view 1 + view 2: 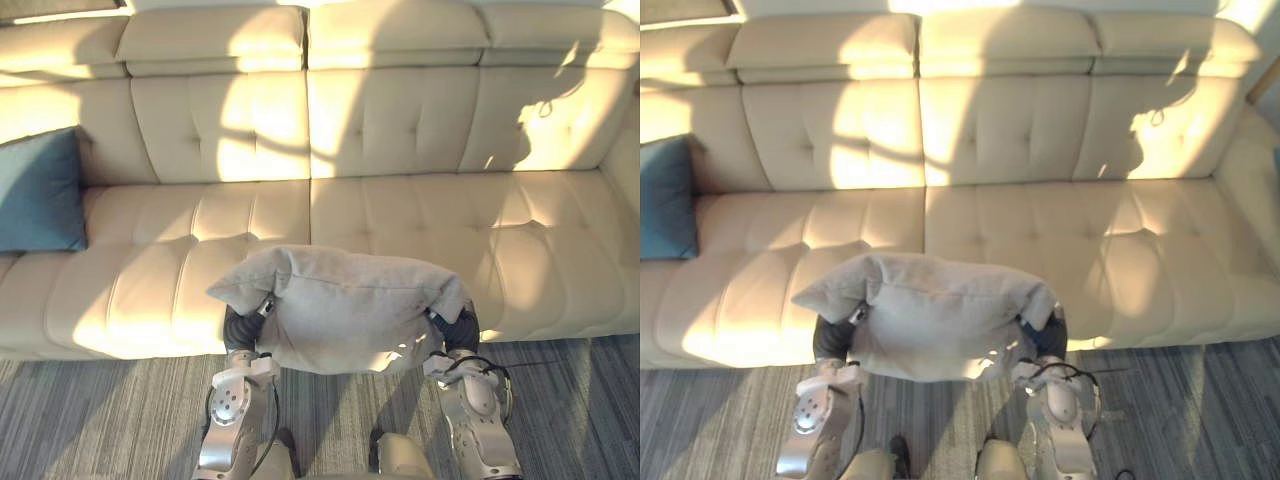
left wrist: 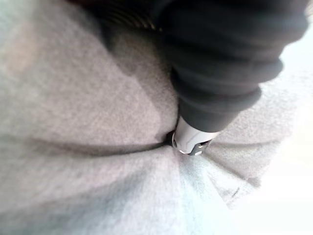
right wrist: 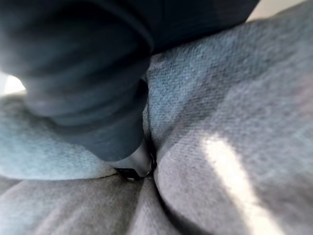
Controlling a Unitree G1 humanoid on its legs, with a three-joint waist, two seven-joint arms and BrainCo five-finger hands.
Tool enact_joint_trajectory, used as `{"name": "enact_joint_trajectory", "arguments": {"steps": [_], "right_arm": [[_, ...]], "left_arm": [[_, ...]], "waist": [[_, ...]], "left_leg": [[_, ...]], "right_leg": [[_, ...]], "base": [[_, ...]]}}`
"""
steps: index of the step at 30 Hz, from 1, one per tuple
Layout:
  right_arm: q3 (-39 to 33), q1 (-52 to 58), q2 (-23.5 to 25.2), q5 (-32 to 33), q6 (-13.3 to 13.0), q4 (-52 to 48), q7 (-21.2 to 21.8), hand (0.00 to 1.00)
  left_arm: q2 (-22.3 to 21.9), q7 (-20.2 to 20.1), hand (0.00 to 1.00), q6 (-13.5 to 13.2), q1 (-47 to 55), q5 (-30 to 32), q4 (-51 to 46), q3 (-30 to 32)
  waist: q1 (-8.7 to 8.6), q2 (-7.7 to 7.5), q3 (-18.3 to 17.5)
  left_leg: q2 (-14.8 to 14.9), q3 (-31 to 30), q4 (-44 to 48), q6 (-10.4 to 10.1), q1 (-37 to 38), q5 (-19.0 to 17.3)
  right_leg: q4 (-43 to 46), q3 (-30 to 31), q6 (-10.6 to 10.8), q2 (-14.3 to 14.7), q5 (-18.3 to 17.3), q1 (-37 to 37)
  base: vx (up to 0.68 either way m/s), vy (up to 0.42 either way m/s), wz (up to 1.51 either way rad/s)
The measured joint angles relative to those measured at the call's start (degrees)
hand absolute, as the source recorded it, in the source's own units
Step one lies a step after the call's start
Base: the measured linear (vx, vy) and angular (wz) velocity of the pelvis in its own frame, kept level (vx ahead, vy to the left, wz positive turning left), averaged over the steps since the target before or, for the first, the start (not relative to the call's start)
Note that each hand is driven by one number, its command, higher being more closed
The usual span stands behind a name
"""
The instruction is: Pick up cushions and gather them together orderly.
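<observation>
Cushion position: a grey cushion [image 1: 345,310] is held between the two hands at the near edge of a cream sofa [image 1: 400,130], close to the middle of the sofa's width. Its long axis runs left to right, parallel with the front edge of the seat. One broad face is turned toward the near side. The upper edge is slumped and rounded, and the upper left corner points out to the left, over the left seat cushion. The lower edge is seen against the grey striped carpet [image 1: 90,410].

The left hand [image 1: 240,328] is pressed into the left end of the grey cushion, and the right hand [image 1: 455,330] is pressed into the right end. At each end, the dark ribbed cover is sunk into a deep fold of the fabric. In both wrist views, the fabric is creased and bunched around the cover, and the rest of the hand is buried in the fold. Both hands are partly closed, gripping the fabric.

A blue cushion [image 1: 40,190] is propped upright against the backrest at the far left end of the sofa. It is well apart from the grey cushion. Patches of sunlight are spread across the seat and the backrest.
</observation>
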Motion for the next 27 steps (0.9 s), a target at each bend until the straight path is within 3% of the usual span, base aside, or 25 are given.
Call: {"name": "enact_joint_trajectory", "arguments": {"steps": [1,2,3,4,6,7,8,9,10,11,13,14,16,17,19,20,21,22,23,24,27], "right_arm": [[-0.03,-0.01,0.01,0.0,0.0,0.55,0.22,1.0],[-0.01,0.0,0.06,-0.01,0.02,2.0,0.68,1.0],[-0.05,0.08,-0.05,-0.02,0.2,2.62,0.78,1.0],[0.2,0.06,0.0,-0.02,1.06,2.85,1.17,1.0],[0.2,0.03,-0.36,-0.02,1.19,2.85,1.41,1.0],[0.19,0.14,-0.96,-0.05,1.29,2.79,1.8,1.0],[0.09,0.16,-1.52,-0.06,1.35,2.78,1.84,1.0],[-0.6,0.11,-2.78,-0.08,1.67,2.76,1.84,1.0],[-1.04,0.22,-3.52,-0.07,1.68,2.64,1.84,1.0],[-1.97,0.3,-4.75,-0.07,1.83,2.11,1.84,1.0],[-3.26,1.35,-4.46,-0.05,2.06,1.21,1.81,1.0],[-3.7,3.09,-4.47,-0.04,2.62,-1.21,1.65,1.0],[-3.75,6.33,-4.33,-0.01,2.72,-6.94,1.2,1.0],[-3.94,7.59,-4.18,-0.01,2.37,-10.7,0.88,1.0],[-5.54,7.48,-3.6,-0.05,1.44,-13.31,0.65,1.0],[-6.36,6.78,-3.73,-0.04,0.92,-13.41,0.51,1.0],[-7.55,6.03,-3.78,-0.07,0.78,-12.78,0.49,1.0],[-7.91,5.87,-3.92,-0.18,0.71,-12.32,0.39,1.0],[-8.5,5.21,-4.12,-0.18,0.75,-10.26,0.11,1.0],[-9.28,4.82,-2.66,-0.61,1.2,-8.15,0.11,1.0],[-9.36,4.51,-0.67,-2.28,2.09,-4.82,0.12,1.0]], "left_arm": [[0.21,-0.03,1.0,0.17,0.26,0.02,0.0,-0.02],[0.58,-0.04,1.0,0.57,0.93,0.2,0.01,-0.02],[0.8,-0.05,1.0,0.6,1.26,0.52,0.01,-0.02],[1.61,-0.05,1.0,0.55,1.02,1.02,-0.08,-0.02],[2.07,-0.06,1.0,0.55,0.79,1.04,-0.08,-0.03],[2.73,-0.1,1.0,0.6,0.9,1.06,-0.08,-0.39],[3.09,-0.2,1.0,0.73,0.87,1.08,0.02,-0.8],[2.02,-0.21,1.0,1.48,0.81,1.08,0.71,-1.98],[1.68,-0.28,1.0,1.57,0.94,1.13,0.71,-2.66],[1.12,-1.16,1.0,1.63,0.84,1.5,0.71,-3.68],[0.73,-1.33,1.0,1.67,0.1,2.23,0.72,-4.47],[-0.2,-1.42,1.0,1.72,-0.3,2.27,0.7,-4.65],[-0.82,-1.51,1.0,1.61,-0.3,2.24,0.36,-4.61],[-0.78,-2.04,1.0,1.44,-0.25,2.23,-0.2,-4.61],[-1.22,-2.6,1.0,1.3,-0.55,2.24,-0.99,-4.91],[-1.82,-3.27,1.0,1.3,-1.23,2.25,-0.92,-5.02],[-2.3,-3.57,1.0,1.28,-2.08,2.26,-0.73,-5.31],[-2.5,-3.55,1.0,1.27,-2.35,2.36,-0.64,-5.59],[-2.54,-3.55,1.0,0.97,-2.96,2.48,0.12,-6.29],[-1.73,-3.55,1.0,0.98,-3.79,2.76,1.19,-6.61],[0.18,-3.59,1.0,1.04,-3.51,2.72,2.79,-6.78]], "waist": [[-0.01,-0.22,0.15],[-0.15,-0.1,0.19],[-0.52,0.47,0.23],[-0.83,-0.07,0.04],[-0.95,-0.25,-0.07],[-1.41,-1.4,-0.63],[-2.18,-2.36,-0.75],[-3.0,-0.35,-0.67],[-2.95,0.7,-0.93],[-2.76,2.71,-1.22],[-3.13,3.27,-1.34],[-2.98,3.53,-1.24],[-2.07,3.62,-1.17],[-0.87,3.5,-1.38],[-0.67,3.56,-2.54],[-0.58,3.23,-2.85],[-0.6,3.82,-3.25],[-0.6,4.44,-3.64],[-0.57,5.32,-4.37],[-0.6,4.39,-4.51],[-0.53,2.99,-4.37]], "left_leg": [[-0.35,0.11,0.05,0.57,0.92,-1.11],[-0.59,-0.06,-0.08,1.56,2.12,-1.95],[-0.59,-0.14,-0.15,1.87,2.39,-2.34],[-0.61,-0.2,-1.11,1.71,2.84,-2.53],[-0.65,-0.63,-1.83,1.65,2.76,-2.52],[-1.53,-1.68,-2.42,0.48,2.68,-2.64],[-2.63,-2.91,-1.8,-0.41,2.76,-3.15],[-1.99,-4.95,-0.94,-1.24,2.68,-4.0],[-1.6,-5.56,-0.96,-1.67,2.61,-4.19],[-0.43,-7.22,-0.63,-2.37,2.28,-4.21],[1.04,-9.25,6.02,-3.26,-0.01,-3.71],[3.46,-8.81,16.18,-4.56,-3.43,-2.54],[7.33,-5.68,27.25,-3.09,-6.98,2.76],[9.64,-2.87,31.81,-2.12,-7.98,2.69],[10.93,-0.53,29.4,-0.52,-9.73,-0.02],[10.47,0.01,22.82,-0.27,-9.97,-0.61],[9.42,-0.6,13.26,-0.29,-9.04,1.13],[9.06,-1.24,9.51,-0.43,-8.71,3.92],[8.19,-3.18,3.35,-3.33,-6.69,5.04],[6.48,-3.0,-1.47,-4.16,-4.73,5.58],[3.78,-0.81,-6.43,-3.04,-1.49,7.25]], "right_leg": [[3.34,0.56,1.83,-0.55,1.26,-1.33],[8.12,0.51,1.67,-1.3,3.01,-4.33],[8.46,0.34,0.94,-1.24,2.32,-4.99],[1.75,-0.62,-0.14,-0.31,-0.72,-6.82],[-6.39,-1.23,-0.5,0.91,0.23,-7.29],[-17.33,-0.6,-0.75,2.31,4.79,-6.35],[-21.24,1.37,-3.5,2.66,8.9,-5.67],[-19.91,1.28,-5.15,3.25,9.59,-5.36],[-19.56,1.11,-5.74,3.76,8.93,-5.35],[-17.73,-0.31,-6.37,4.41,6.84,-5.53],[-16.96,-3.16,-7.25,4.33,4.88,-3.96],[-17.85,-5.89,-8.36,4.9,4.13,-0.84],[-20.33,-7.1,-9.21,6.03,3.58,4.41],[-22.66,-7.33,-9.43,6.15,3.22,7.41],[-24.96,-7.85,-9.35,5.67,3.28,8.71],[-25.47,-7.93,-8.75,4.81,3.65,8.74],[-26.17,-7.95,-7.86,4.41,4.22,8.67],[-26.62,-7.9,-7.43,4.64,4.47,8.6],[-28.06,-6.92,-6.0,5.22,5.02,8.68],[-29.58,-5.71,-4.82,4.38,5.78,8.79],[-33.53,-3.57,-3.16,2.66,8.06,10.53]], "base": [[0.02,0.084,-0.27],[0.02,0.049,-0.14],[0.11,0.089,-0.1],[0.11,0.034,0.0],[0.15,-0.01,0.11],[0.25,-0.109,0.36],[0.27,-0.141,0.58],[0.24,-0.118,0.46],[0.25,-0.058,0.32],[0.38,-0.077,0.32],[0.38,-0.128,0.52],[0.29,-0.152,0.5],[0.27,-0.108,0.29],[0.23,-0.015,0.06],[0.19,0.028,0.1],[0.14,0.099,0.12],[0.11,0.123,0.09],[0.08,0.165,-0.05],[0.07,0.181,-0.08],[0.07,0.184,-0.12],[0.05,0.177,-0.3]]}}
